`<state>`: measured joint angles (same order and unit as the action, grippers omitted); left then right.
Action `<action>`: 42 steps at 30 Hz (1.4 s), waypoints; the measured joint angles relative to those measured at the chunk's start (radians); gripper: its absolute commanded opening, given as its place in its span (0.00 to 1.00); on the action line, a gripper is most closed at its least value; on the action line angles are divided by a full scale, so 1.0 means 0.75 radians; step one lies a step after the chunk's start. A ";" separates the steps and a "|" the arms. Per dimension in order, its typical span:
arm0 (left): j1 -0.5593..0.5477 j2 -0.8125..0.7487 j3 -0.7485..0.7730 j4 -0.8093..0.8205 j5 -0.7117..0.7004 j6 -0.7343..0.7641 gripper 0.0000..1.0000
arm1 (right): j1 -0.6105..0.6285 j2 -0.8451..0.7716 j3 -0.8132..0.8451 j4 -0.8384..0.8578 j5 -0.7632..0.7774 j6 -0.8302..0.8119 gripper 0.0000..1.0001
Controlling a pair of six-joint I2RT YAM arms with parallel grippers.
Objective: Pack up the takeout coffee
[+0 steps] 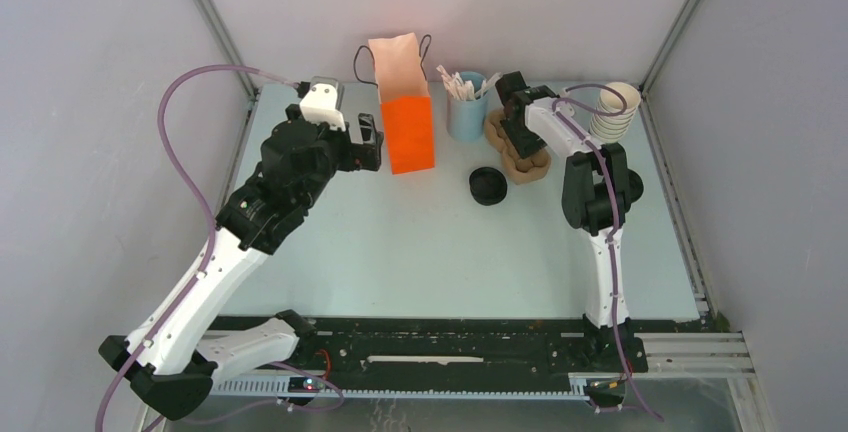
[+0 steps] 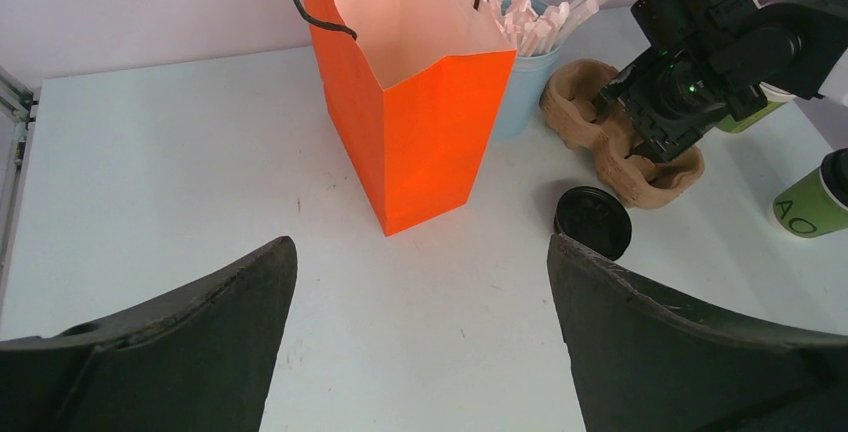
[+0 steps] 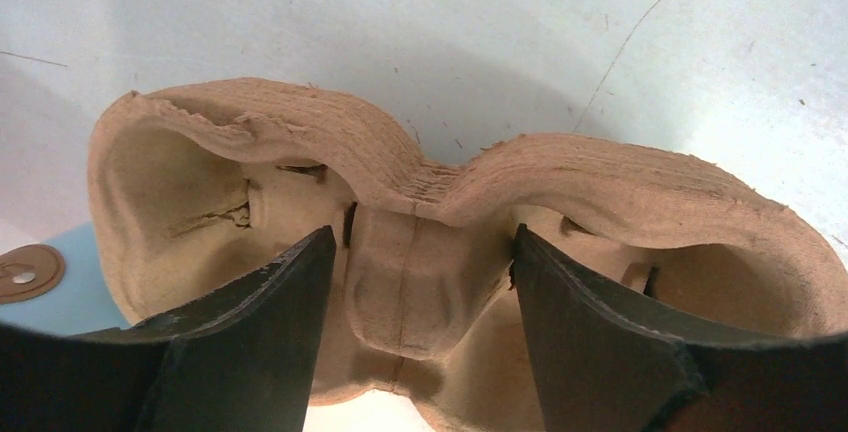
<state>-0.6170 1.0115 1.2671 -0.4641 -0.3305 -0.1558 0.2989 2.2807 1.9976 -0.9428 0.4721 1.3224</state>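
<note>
The takeout coffee [image 2: 806, 208], a green paper cup with a dark top, shows at the right edge of the left wrist view; in the top view my right arm hides all but its top. A brown pulp carrier [image 1: 522, 160] lies at the back right, also seen in the left wrist view [image 2: 650, 174] and the right wrist view [image 3: 250, 142]. My right gripper [image 3: 422, 237] is open right over it, its fingers astride the carrier's middle ridge; it also shows in the top view [image 1: 516, 124]. My left gripper [image 2: 420, 242] is open and empty, beside the orange paper bag [image 2: 425, 122].
The orange bag [image 1: 409, 132] stands open at the back middle. A blue cup of stirrers [image 1: 466, 112] stands right of it. A black lid [image 1: 488, 185] lies in front of the carrier. A stack of lidless cups [image 1: 613, 112] stands at the far right, near the wall.
</note>
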 measured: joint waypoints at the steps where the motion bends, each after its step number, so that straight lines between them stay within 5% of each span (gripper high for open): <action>1: -0.001 0.000 0.000 -0.001 0.000 0.001 1.00 | 0.000 0.000 0.004 0.002 -0.001 -0.001 0.78; 11: -0.006 0.000 0.000 -0.001 0.000 0.005 1.00 | -0.004 0.000 0.011 0.012 -0.016 -0.024 0.77; 23: -0.012 0.000 0.000 -0.001 0.001 0.010 1.00 | -0.006 -0.002 0.064 -0.002 -0.049 -0.027 0.87; 42: -0.014 0.000 0.000 -0.001 0.001 0.010 1.00 | -0.013 -0.004 0.079 -0.057 -0.069 -0.023 0.52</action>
<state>-0.6273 1.0115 1.2671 -0.4644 -0.3302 -0.1486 0.2893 2.2776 2.0567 -0.9859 0.4206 1.3048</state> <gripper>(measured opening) 0.996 0.572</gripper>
